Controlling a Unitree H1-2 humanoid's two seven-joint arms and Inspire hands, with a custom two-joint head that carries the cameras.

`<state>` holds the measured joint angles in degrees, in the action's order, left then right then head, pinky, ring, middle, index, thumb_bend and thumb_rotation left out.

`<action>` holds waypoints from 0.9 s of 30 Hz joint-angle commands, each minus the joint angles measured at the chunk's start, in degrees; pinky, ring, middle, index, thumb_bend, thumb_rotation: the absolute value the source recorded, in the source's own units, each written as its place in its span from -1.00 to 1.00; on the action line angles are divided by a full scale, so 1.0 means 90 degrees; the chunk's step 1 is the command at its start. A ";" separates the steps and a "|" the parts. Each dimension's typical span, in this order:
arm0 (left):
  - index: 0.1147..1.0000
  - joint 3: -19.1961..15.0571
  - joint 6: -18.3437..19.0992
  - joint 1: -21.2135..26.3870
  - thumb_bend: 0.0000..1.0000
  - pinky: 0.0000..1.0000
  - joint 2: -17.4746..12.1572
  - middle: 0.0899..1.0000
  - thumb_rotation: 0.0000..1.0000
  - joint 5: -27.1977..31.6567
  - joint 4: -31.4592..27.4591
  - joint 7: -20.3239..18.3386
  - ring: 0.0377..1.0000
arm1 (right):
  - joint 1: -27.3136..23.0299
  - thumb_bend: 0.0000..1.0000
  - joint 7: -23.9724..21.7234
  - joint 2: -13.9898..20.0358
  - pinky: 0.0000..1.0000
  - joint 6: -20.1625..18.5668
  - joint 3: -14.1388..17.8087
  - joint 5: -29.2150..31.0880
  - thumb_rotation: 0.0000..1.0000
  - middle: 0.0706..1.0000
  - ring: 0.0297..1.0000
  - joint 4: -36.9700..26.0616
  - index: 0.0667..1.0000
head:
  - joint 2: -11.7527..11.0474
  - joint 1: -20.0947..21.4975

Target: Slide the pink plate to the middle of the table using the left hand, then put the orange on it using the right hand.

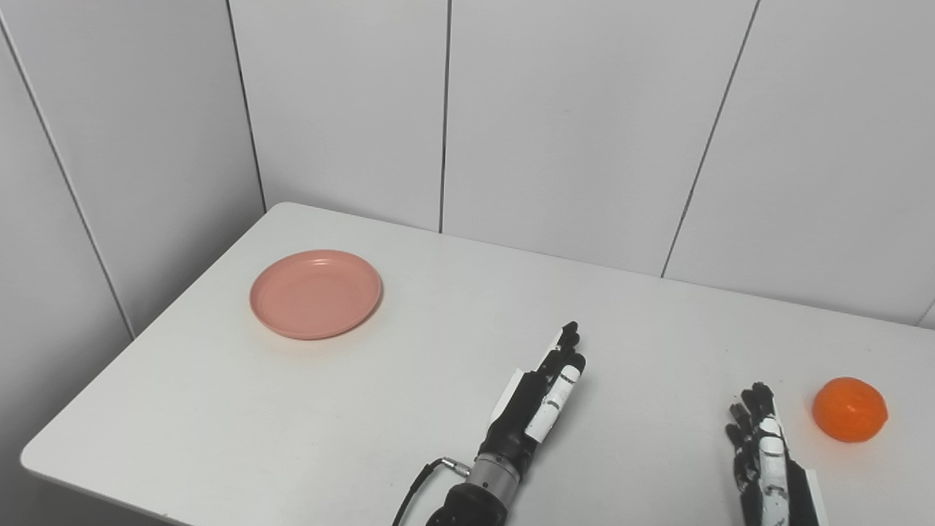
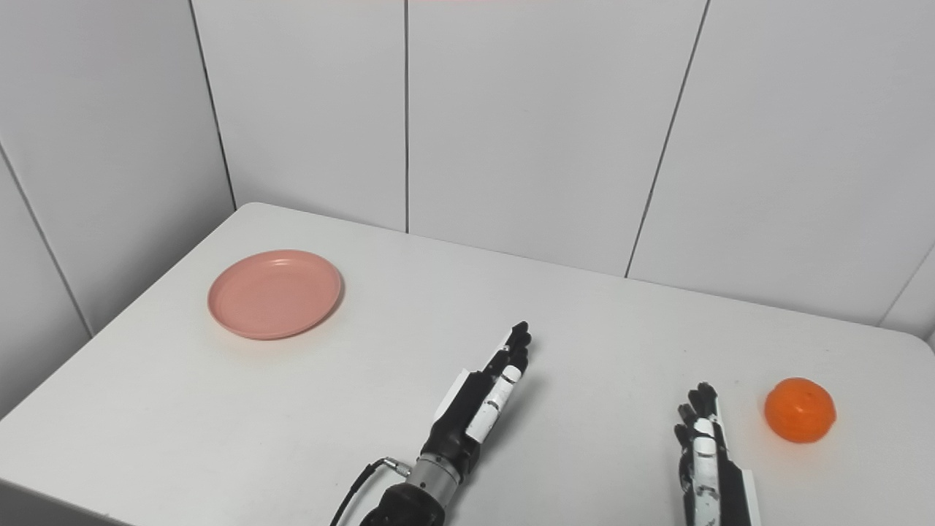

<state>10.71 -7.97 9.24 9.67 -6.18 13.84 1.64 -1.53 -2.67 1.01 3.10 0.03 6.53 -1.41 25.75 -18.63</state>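
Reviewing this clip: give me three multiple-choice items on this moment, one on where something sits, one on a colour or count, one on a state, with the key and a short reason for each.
1. Where is the pink plate?
A. far left part of the table
B. table middle
C. beside the orange

2. How many oranges lie on the table?
A. none
B. one
C. three

3. What is the left hand doing?
A. gripping the plate
B. holding the orange
C. holding nothing, fingers extended

Key: 1 A, the plate sits toward the far left corner, apart from both hands. 2 B, a single orange lies at the right, just past the right hand. 3 C, the left hand is apart from the plate and nothing is in it.
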 commanded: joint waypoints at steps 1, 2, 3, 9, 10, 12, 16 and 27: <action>1.00 -0.0055 -0.0061 -0.0265 -0.02 1.00 -0.0002 1.00 1.00 0.0019 0.0201 0.0042 1.00 | -0.0053 -0.56 -0.0017 -0.0009 1.00 0.0080 0.0031 0.0014 1.00 0.96 0.97 -0.0139 0.96 | 0.0001 -0.0006; 1.00 -0.0061 -0.0063 -0.0264 -0.01 1.00 -0.0009 1.00 1.00 0.0009 0.0184 0.0051 1.00 | -0.0053 -0.56 -0.0014 -0.0019 1.00 0.0072 0.0027 0.0012 1.00 0.96 0.96 -0.0144 0.96 | 0.0006 -0.0030; 1.00 -0.0071 -0.0059 -0.0260 -0.01 1.00 -0.0011 1.00 1.00 0.0001 0.0171 0.0061 1.00 | -0.0053 -0.57 0.0003 -0.0031 1.00 0.0061 0.0027 -0.0002 1.00 0.95 0.96 -0.0151 0.96 | 0.0006 -0.0030; 1.00 -0.0166 0.0110 -0.0180 -0.02 1.00 -0.0033 1.00 1.00 0.0012 -0.0019 0.0071 1.00 | -0.0070 -0.56 0.0014 -0.0093 1.00 0.0092 -0.0006 -0.0048 1.00 0.95 0.96 -0.0095 0.96 | 0.0000 -0.0056; 1.00 -0.0177 0.0175 -0.0171 -0.05 1.00 -0.0042 1.00 1.00 0.0027 -0.0084 0.0050 1.00 | -0.0075 -0.56 0.0015 -0.0099 1.00 0.0101 -0.0015 -0.0065 1.00 0.95 0.96 -0.0082 0.96 | -0.0007 -0.0046; 1.00 -0.0190 0.0293 -0.0153 -0.08 1.00 -0.0057 1.00 1.00 0.0022 -0.0219 0.0019 1.00 | -0.0085 -0.56 0.0015 -0.0108 1.00 0.0105 -0.0021 -0.0081 1.00 0.95 0.96 -0.0063 0.96 | -0.0009 -0.0042; 1.00 -0.0205 0.0568 -0.0111 -0.18 1.00 -0.0117 1.00 1.00 0.0048 -0.0554 -0.0104 1.00 | -0.0096 -0.56 0.0020 -0.0136 1.00 0.0091 -0.0021 -0.0084 1.00 0.95 0.96 -0.0057 0.96 | -0.0021 -0.0038; 0.97 -0.0352 0.1053 0.0125 -0.15 0.95 -0.0322 0.98 1.00 0.0247 -0.1376 -0.0363 0.94 | -0.0111 -0.57 0.0002 -0.0152 1.00 0.0107 -0.0021 -0.0066 1.00 0.96 0.96 -0.0011 0.96 | -0.0014 -0.0067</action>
<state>7.73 1.46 7.46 6.81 -4.43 4.11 -1.15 -1.62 -2.51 0.20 3.09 -0.08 5.71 -1.52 25.58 -19.16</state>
